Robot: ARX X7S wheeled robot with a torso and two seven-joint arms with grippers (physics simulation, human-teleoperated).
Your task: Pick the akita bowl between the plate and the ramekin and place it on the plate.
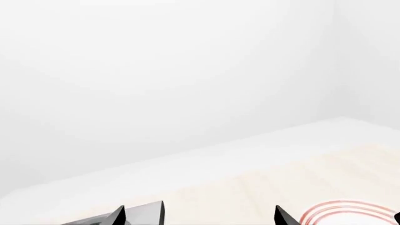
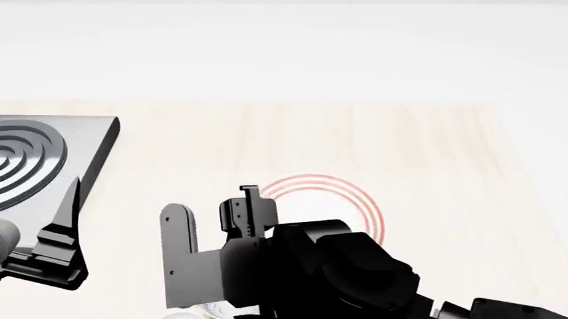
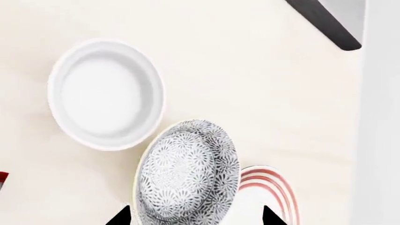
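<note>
Overhead, the head view shows the right gripper at the near-left rim of the plate, its arm hiding the bowl; a grey ridged block lies far left. Next, the right wrist view shows the akita bowl standing ahead of the open fingertips, not yet gripped, beside the ramekin, partly hiding the plate. Lastly, the left gripper hangs spread and empty, clear of the work.

Red-ringed plate half hidden behind right gripper, grey stove at left
</note>
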